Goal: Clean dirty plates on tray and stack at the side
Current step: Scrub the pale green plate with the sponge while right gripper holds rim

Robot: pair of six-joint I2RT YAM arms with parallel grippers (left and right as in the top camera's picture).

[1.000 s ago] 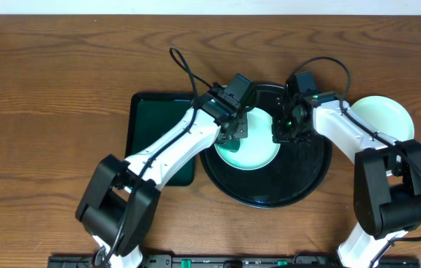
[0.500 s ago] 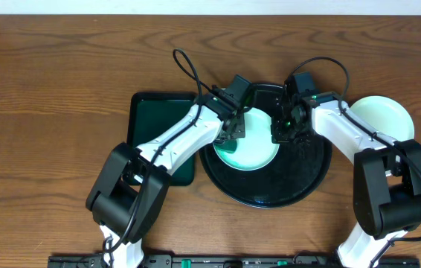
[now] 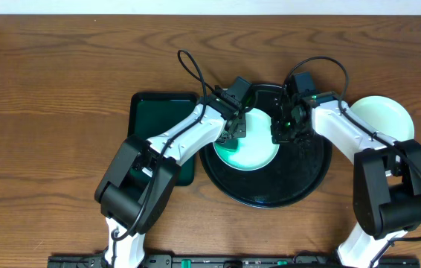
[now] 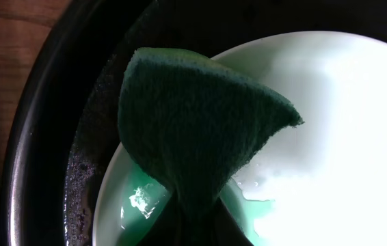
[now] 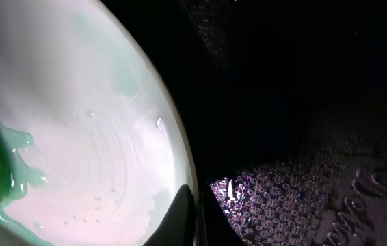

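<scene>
Overhead view hides both claws' fingertips under the wrists, and the wrist cameras crop them at the frame's bottom edge. The left claw (image 3: 234, 134) is pinched shut on a dark green sponge (image 4: 193, 130) that rests on the plate (image 3: 259, 152), while the right claw (image 3: 280, 134) is closed thin on that plate's right rim. Pale mint, wet and streaked green on its left side, the plate lies in the black tray (image 3: 270, 199); another plate (image 3: 385, 115) sits on the tabletop (image 3: 47, 89) just right of the tray, partly covered by the right arm.
</scene>
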